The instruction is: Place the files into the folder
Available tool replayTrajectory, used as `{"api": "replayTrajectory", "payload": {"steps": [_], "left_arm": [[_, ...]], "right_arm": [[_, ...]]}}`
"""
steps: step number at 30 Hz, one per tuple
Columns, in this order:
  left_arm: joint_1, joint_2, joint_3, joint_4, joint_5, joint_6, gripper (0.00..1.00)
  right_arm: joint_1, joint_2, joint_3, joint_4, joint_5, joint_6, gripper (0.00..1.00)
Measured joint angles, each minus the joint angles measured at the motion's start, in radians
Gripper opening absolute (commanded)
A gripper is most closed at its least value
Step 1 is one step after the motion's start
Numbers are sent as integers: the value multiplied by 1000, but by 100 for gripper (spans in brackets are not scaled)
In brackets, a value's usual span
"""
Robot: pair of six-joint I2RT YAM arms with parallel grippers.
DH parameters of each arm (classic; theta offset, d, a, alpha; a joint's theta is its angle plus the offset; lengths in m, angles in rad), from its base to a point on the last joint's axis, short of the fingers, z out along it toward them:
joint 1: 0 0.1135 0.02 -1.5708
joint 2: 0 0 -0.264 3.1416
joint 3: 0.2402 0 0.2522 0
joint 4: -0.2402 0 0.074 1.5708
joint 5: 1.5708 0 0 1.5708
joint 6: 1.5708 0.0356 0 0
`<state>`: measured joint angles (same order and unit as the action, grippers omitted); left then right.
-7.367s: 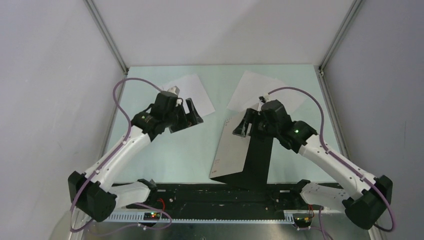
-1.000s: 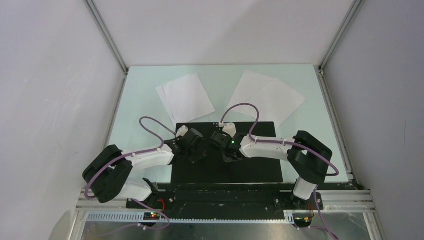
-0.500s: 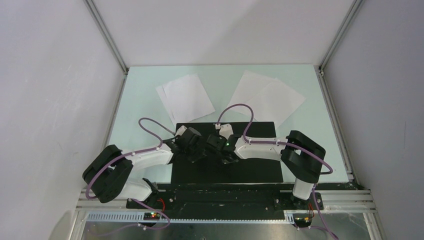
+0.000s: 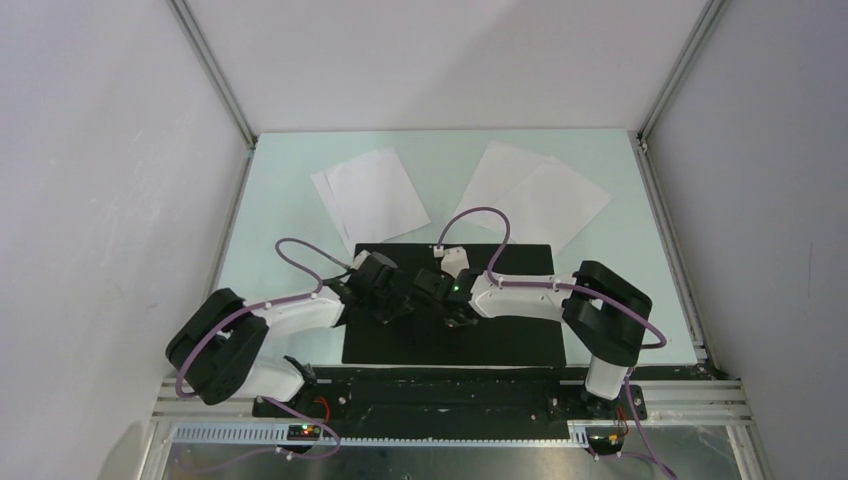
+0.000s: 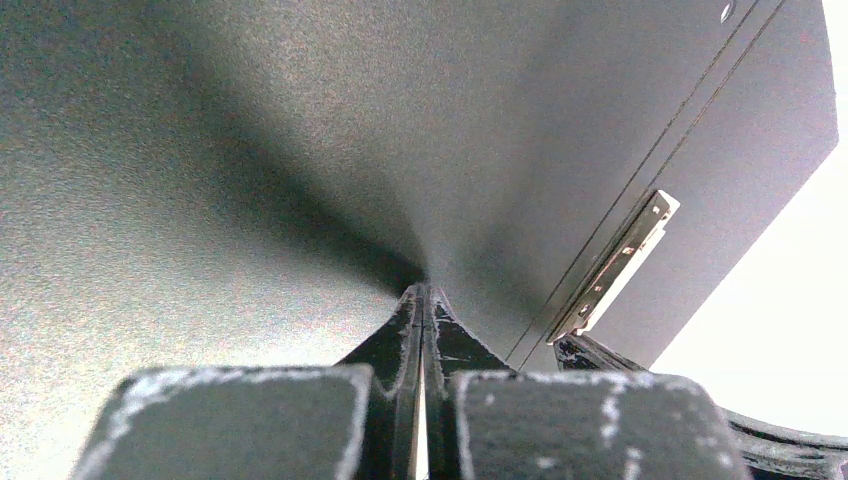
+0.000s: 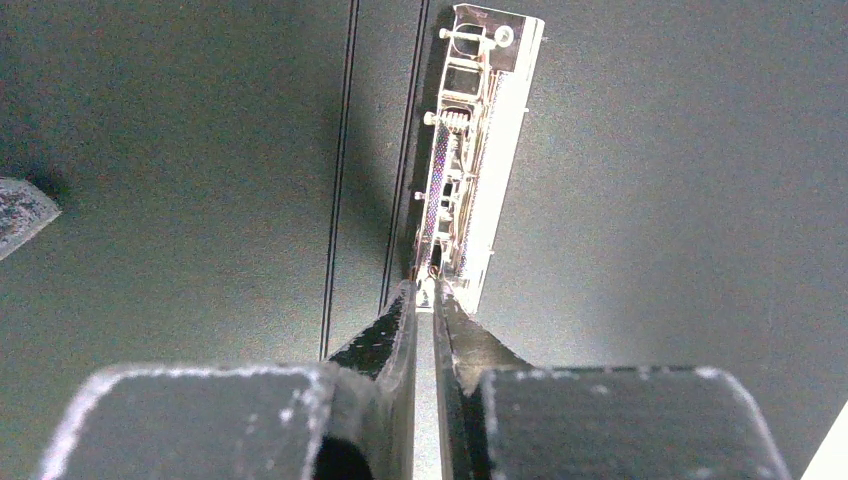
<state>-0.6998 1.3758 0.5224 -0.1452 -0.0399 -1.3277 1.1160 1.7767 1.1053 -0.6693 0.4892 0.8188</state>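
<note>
The folder lies open and flat at the near middle of the table, black inside up. Its metal spine clip runs along the centre crease and also shows in the left wrist view. My left gripper is shut, its tips pressing on the left inner cover. My right gripper is nearly closed, its tips pinching the near end of the clip. The files, plain white sheets, lie beyond the folder at the back left and back right.
Both arms reach inward over the folder, wrists almost touching at its centre. Purple cables loop above the wrists. A black rail runs along the table's near edge. Grey walls close the table in on three sides.
Long before, the folder cover stood raised; it now lies flat. Over the last second my right gripper slid left to the spine clip and its jaws narrowed. The left gripper barely moved.
</note>
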Motion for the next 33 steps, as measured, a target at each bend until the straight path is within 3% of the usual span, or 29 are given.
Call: {"api": "replayTrajectory", "payload": {"steps": [24,28,33], "left_arm": [[17,5,-15,42,27,0,0],[17,6,-14,43,27,2,0],[17,12,1,30,31,30,0]], "right_arm": [[-37,-75,-29,13,-27,14,12],[-57,-110,-30,14,-45,4,18],[-83,-139,-30,30,-64,-19,37]]}}
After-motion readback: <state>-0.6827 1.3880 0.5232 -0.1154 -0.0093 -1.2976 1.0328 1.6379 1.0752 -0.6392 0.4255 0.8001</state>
